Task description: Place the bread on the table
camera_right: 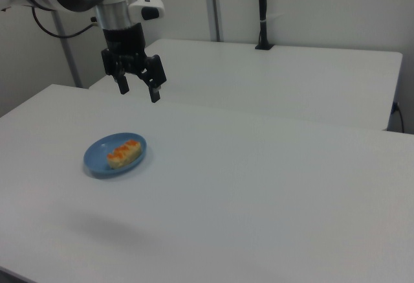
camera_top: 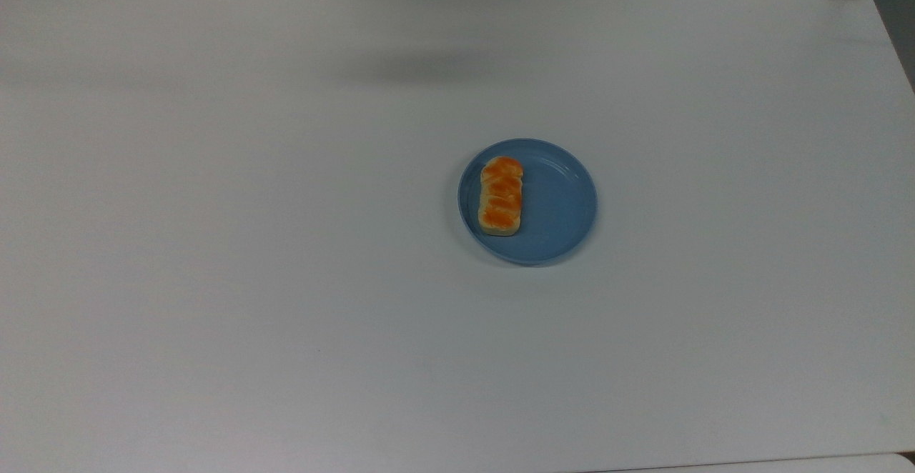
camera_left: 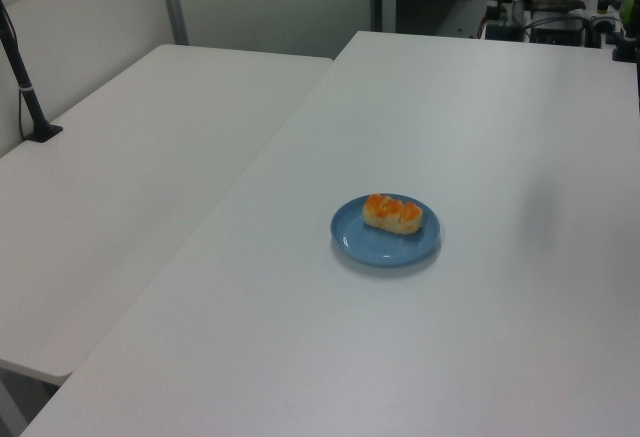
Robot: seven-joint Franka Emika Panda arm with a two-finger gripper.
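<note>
Bread [camera_top: 501,196] lies on the plate [camera_top: 561,208], along the rim on the top view's left. The plate sits on the table [camera_top: 250,280] near its middle, well apart from every edge. In the right view the gripper [camera_right: 138,92] hangs in the air, above and beyond the plate, fingers spread and pointing down, holding nothing. A second table [camera_left: 130,157] stands alongside.

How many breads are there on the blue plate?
1. The bread lies on the blue plate, toward the top view's left side of it. Nothing looks hidden.
</note>
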